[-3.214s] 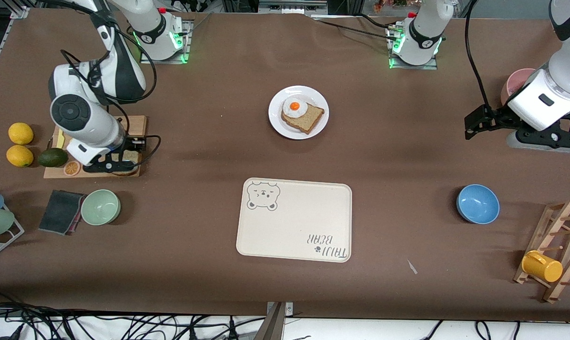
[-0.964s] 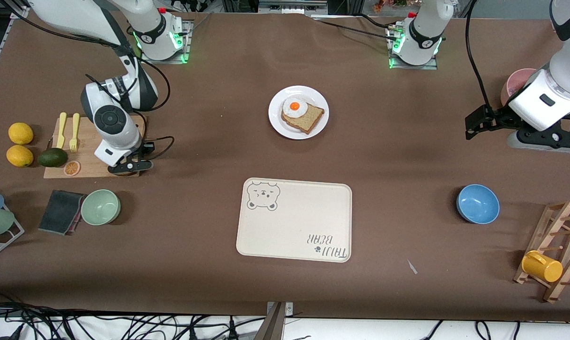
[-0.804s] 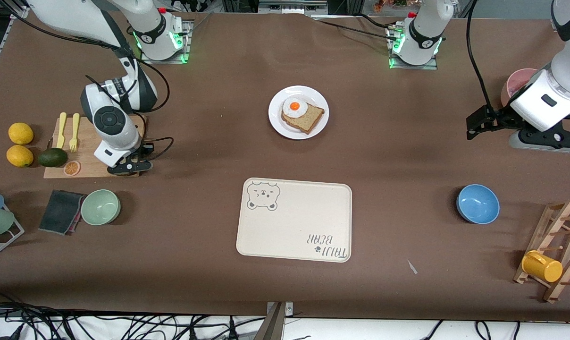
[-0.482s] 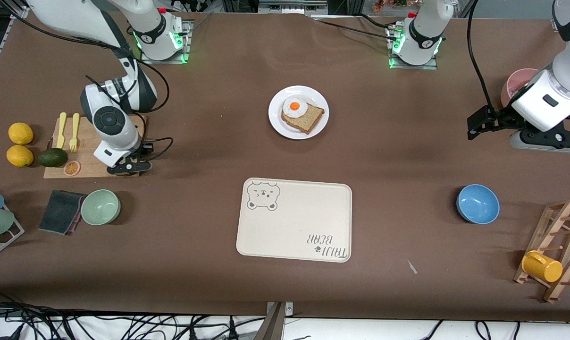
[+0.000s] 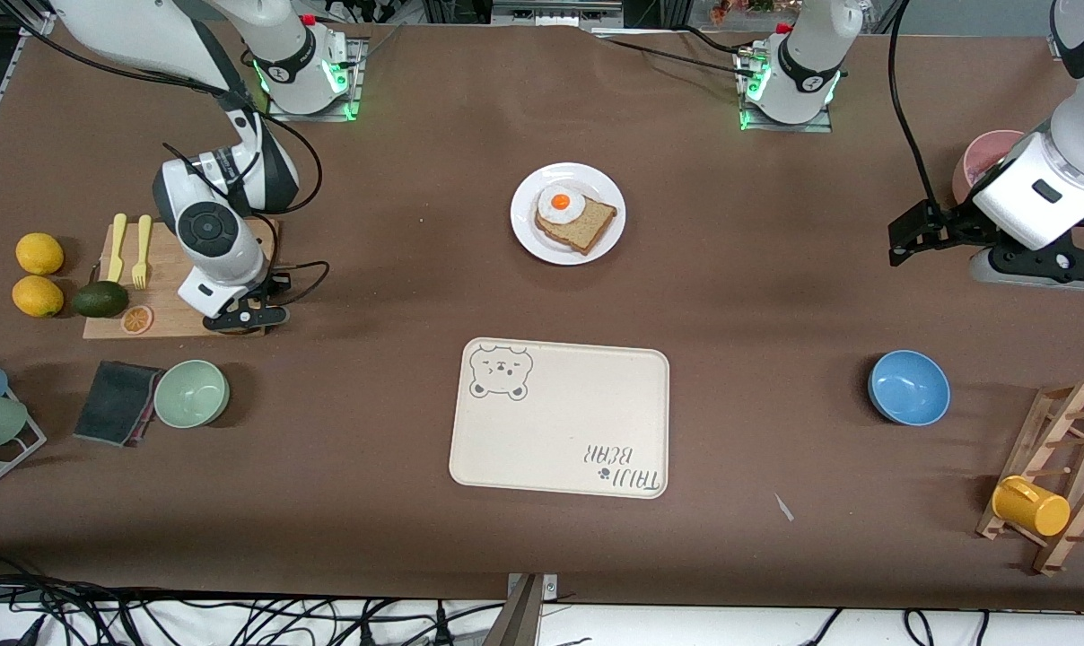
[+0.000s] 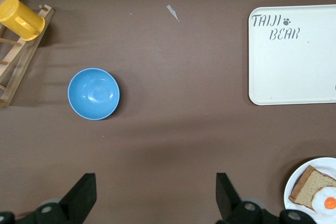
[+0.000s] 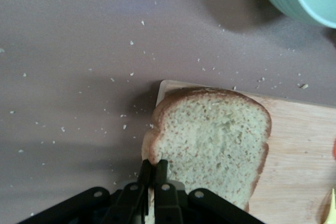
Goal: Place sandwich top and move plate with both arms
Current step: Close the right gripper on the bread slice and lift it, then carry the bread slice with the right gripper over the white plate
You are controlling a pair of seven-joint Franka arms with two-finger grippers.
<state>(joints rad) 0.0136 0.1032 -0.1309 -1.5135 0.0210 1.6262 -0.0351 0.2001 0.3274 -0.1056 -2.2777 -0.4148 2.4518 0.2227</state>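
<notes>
My right gripper is pinched shut on the crust edge of the sandwich top on the board, so I should lift straight up (thin hold, may slip) toward the plate, while my left gripper waits open.

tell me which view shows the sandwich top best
The right wrist view: the sandwich top fills the picture, lying on the cutting board's corner with the right gripper shut on its crust edge. In the front view the right arm hides it. The left wrist view does not show it.
</notes>
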